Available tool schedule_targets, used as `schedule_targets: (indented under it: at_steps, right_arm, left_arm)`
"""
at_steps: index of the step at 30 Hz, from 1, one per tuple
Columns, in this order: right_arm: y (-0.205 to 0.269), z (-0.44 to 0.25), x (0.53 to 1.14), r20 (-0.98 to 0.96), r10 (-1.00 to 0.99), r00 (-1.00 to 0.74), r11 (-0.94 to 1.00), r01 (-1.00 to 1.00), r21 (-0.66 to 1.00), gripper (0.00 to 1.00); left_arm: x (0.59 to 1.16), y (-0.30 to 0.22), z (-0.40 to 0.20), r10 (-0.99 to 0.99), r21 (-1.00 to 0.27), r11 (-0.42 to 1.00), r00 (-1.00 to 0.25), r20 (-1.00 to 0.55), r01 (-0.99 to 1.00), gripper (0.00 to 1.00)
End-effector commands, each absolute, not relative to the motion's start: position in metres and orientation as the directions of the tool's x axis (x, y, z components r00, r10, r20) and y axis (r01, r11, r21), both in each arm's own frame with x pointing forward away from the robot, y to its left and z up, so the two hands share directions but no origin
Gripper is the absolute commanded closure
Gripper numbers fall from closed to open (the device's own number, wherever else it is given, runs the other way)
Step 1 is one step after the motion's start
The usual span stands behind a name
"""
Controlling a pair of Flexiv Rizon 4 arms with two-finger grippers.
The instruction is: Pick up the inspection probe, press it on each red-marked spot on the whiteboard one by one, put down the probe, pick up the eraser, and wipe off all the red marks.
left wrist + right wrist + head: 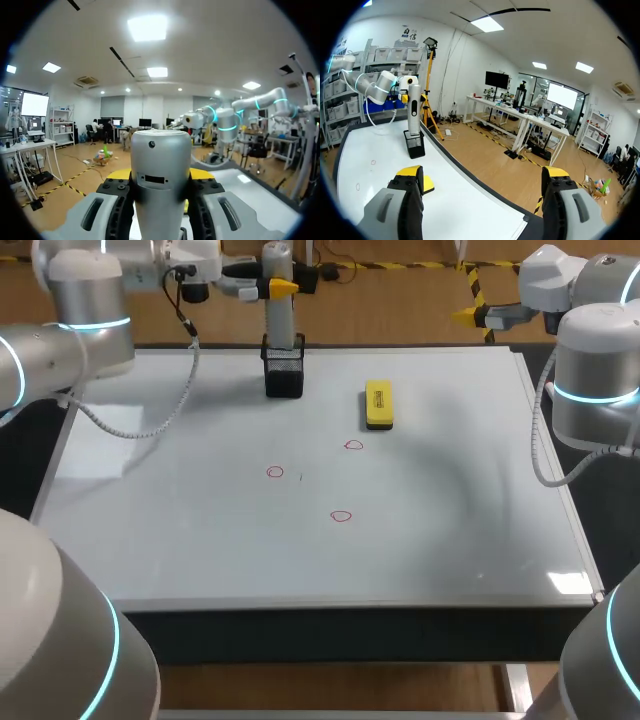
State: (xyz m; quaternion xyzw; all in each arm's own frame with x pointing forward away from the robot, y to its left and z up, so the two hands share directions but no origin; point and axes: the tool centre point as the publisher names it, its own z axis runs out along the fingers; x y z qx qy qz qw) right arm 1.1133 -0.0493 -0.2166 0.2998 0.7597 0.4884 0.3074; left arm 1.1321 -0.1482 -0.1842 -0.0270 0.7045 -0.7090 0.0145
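Lifting probe (281,320): best drawn straight up, clear of holder (284,375).
Left gripper (160,175): fingers pinching probe.
Right gripper (482,192): fingers spread, empty.

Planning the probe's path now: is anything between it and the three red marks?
Nothing visible. The probe stands in its black holder, held by the left gripper; bare whiteboard leads to the red marks. The eraser lies aside.

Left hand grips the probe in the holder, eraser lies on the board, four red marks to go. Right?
Not quite: the head view shows three red marks, not four. The left hand does grip the probe in the holder, and the eraser lies on the board.
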Motion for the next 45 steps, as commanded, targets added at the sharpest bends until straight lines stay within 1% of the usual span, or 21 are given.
schedule_targets:
  at_steps: [1,9,22,35,45]
  right_arm:
    - [-0.050,-0.216,1.114,-0.174,0.755,-0.632,0.344,0.156,0.926,0.00]
    - [-0.050,-0.216,1.114,-0.174,0.755,-0.632,0.344,0.156,0.926,0.00]
    - [-0.050,-0.216,1.114,-0.174,0.755,-0.632,0.344,0.156,0.926,0.00]
    - [-0.050,-0.216,1.114,-0.174,0.755,-0.632,0.344,0.156,0.926,0.00]
    - [-0.050,-0.216,1.114,-0.174,0.755,-0.632,0.344,0.156,0.926,0.00]
  left_arm:
    - [1.122,-0.146,-0.165,-0.150,-1.000,0.019,-0.989,0.007,-0.010,1.00]
    - [1.116,-0.120,-0.145,-0.195,-1.000,-0.008,-0.981,-0.014,0.016,1.00]
    - [1.100,-0.064,-0.142,-0.307,-0.999,-0.016,-0.951,-0.041,0.049,1.00]
    - [1.085,-0.009,-0.160,-0.397,-0.999,0.013,-0.917,-0.035,0.032,1.00]
    - [1.074,0.026,-0.180,-0.452,-1.000,0.008,-0.892,-0.008,0.005,1.00]
